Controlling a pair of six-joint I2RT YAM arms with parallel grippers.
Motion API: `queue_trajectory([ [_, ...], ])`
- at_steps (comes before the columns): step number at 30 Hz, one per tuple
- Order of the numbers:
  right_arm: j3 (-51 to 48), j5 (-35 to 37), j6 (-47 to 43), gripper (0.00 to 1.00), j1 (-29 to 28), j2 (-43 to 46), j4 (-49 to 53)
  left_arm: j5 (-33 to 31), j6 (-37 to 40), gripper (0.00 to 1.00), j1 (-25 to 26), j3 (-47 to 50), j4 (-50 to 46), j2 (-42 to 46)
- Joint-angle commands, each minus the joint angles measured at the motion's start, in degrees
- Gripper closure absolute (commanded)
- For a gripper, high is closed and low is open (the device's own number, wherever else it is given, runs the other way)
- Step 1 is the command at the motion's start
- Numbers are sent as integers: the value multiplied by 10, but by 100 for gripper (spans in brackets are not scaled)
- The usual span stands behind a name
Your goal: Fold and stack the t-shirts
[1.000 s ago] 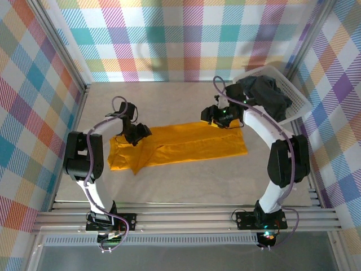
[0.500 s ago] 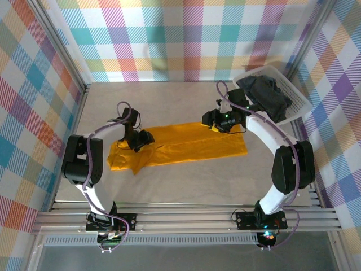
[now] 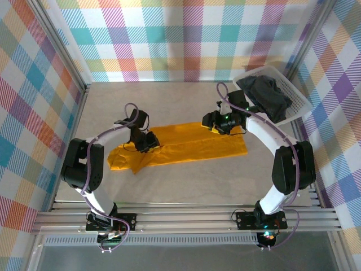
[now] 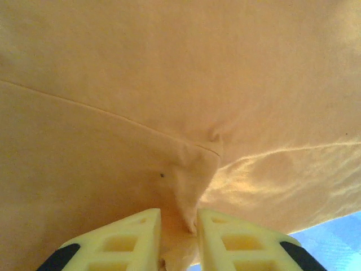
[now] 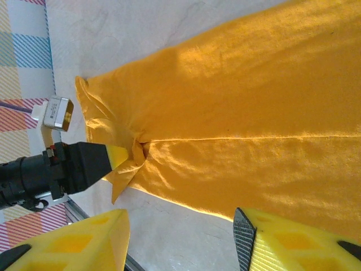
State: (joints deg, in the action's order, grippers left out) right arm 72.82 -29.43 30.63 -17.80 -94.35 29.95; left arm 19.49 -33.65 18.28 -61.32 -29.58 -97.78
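— So why is the left gripper bunching the mustard-orange shirt?
— Its fingers are closing on a pinch of cloth, likely to drag that end over into a fold.
— And the right gripper?
— Fingers spread wide, cloth lying flat beneath them, nothing held. The black shirt sits beyond them, in the basket.

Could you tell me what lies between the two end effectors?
The mustard-orange t-shirt spans it in the top view, with the left end effector closing on it.
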Motion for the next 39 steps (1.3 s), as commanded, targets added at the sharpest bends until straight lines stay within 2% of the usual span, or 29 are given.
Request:
queue_trajectory([
  [1, -11, -9, -5, 48, 1, 19, -2, 4, -22, 78, 19, -11, -32, -10],
  [4, -14, -7, -5, 48, 1, 21, -3, 4, -32, 79, 35, -13, -55, -21],
  [11, -21, -9, -4, 48, 2, 17, -10, 51, -97, 79, 69, -6, -12, -40],
  [15, -24, -9, -5, 48, 2, 15, -10, 51, -107, 79, 81, -24, -34, -50],
  [18, -25, -9, -6, 48, 3, 17, -11, 24, -107, 76, 75, -27, -66, -15],
  [22, -39, -22, -2, 50, 2, 20, -19, -25, -103, 74, 38, -17, -121, 52],
  [25, -52, -28, -3, 51, -3, 27, -24, -78, -96, 71, -11, -4, -172, 96],
  [28, -52, -34, -20, 50, -20, 33, -18, -97, -79, 65, -76, 20, -191, 116],
  [32, -59, -62, -24, 50, -39, 36, -32, -105, -40, 64, -143, 39, -188, 118],
  [39, -64, -68, -7, 50, -50, 36, -50, -99, 3, 64, -183, 81, -108, 92],
])
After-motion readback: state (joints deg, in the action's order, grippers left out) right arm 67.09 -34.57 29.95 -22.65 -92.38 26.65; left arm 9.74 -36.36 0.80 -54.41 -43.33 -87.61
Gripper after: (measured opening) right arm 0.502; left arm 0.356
